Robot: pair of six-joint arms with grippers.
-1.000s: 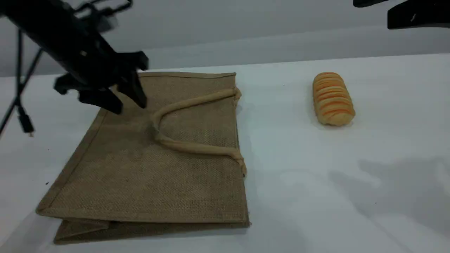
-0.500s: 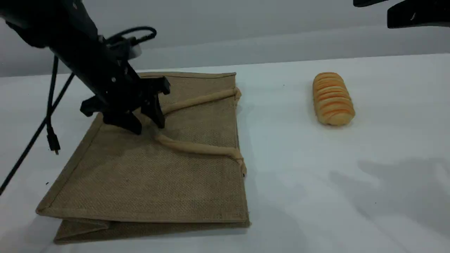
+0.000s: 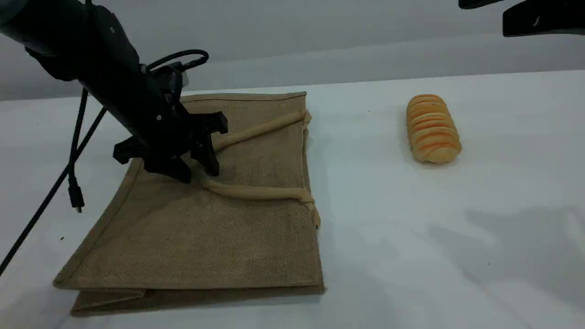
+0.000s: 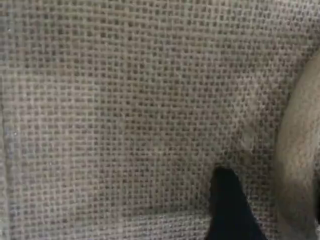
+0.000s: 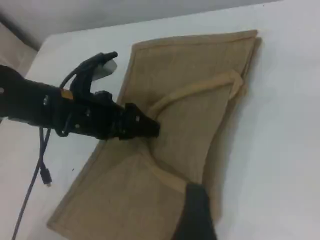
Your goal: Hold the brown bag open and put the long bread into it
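A brown jute bag (image 3: 201,219) lies flat and closed on the white table (image 3: 411,228), mouth edge facing right. The left gripper (image 3: 197,169), fingers parted, straddles the bend of its rope handle (image 3: 256,192). The long bread (image 3: 432,129) sits well right amid bare table. The right gripper (image 5: 197,220) hangs high, its spread unclear.

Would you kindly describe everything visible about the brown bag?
The brown bag is a tan woven jute tote with bound edges, lying flat and closed on the white table, its mouth toward the bread side. Its beige rope handle lies looped on the upper panel. The left hand presses down at the handle's bend; the folded gusset shows along the near edge.
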